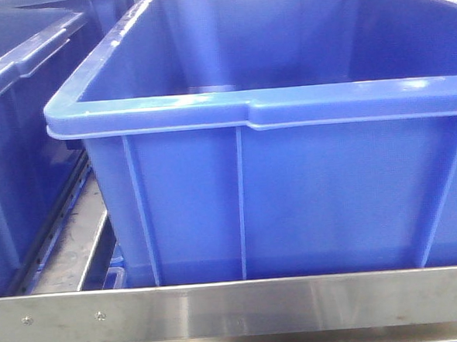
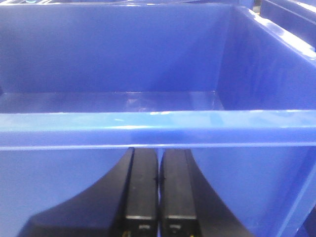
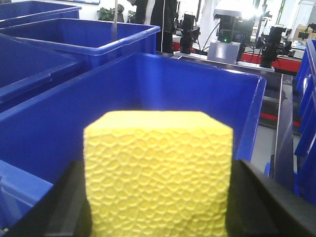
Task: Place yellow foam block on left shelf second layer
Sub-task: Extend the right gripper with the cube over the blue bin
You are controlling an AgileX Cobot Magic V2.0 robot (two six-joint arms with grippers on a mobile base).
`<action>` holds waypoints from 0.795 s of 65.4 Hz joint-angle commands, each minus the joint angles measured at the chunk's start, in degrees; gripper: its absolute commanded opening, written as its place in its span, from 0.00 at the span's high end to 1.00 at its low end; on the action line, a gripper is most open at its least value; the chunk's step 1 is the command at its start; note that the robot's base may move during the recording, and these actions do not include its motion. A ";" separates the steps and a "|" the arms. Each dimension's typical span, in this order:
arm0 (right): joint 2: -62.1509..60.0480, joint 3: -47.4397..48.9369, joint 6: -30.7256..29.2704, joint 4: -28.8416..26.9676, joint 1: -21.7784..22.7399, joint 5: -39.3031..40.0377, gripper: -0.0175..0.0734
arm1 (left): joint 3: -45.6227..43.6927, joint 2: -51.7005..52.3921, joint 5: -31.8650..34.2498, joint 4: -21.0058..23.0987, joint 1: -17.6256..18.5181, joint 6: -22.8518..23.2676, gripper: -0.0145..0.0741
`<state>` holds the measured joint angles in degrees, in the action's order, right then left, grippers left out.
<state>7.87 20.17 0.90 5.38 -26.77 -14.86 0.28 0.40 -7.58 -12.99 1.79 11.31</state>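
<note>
The yellow foam block (image 3: pixel 158 173), a textured cube, fills the middle of the right wrist view. My right gripper (image 3: pixel 157 197) is shut on it, one black finger pressed against each side, and holds it above a blue bin (image 3: pixel 197 94). In the left wrist view my left gripper (image 2: pixel 158 170) is nearly shut with nothing in it, its two black fingers a small gap apart. It sits just below the near rim of a blue bin (image 2: pixel 158 126) whose inside shows no object. Neither gripper nor the block appears in the front view.
A large blue bin (image 1: pixel 271 106) fills the front view behind a steel shelf rail (image 1: pixel 237 306), with another bin (image 1: pixel 13 68) to its left. More blue bins (image 3: pixel 74 34) and lab equipment (image 3: pixel 232 34) stand beyond in the right wrist view.
</note>
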 commanded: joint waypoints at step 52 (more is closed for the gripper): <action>54.37 38.32 -0.18 0.67 0.01 -9.51 0.69 | 1.48 0.77 4.88 0.18 0.05 0.22 0.68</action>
<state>57.36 52.76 0.90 5.60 -26.77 -25.59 0.28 0.40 -7.58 -12.99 1.79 11.31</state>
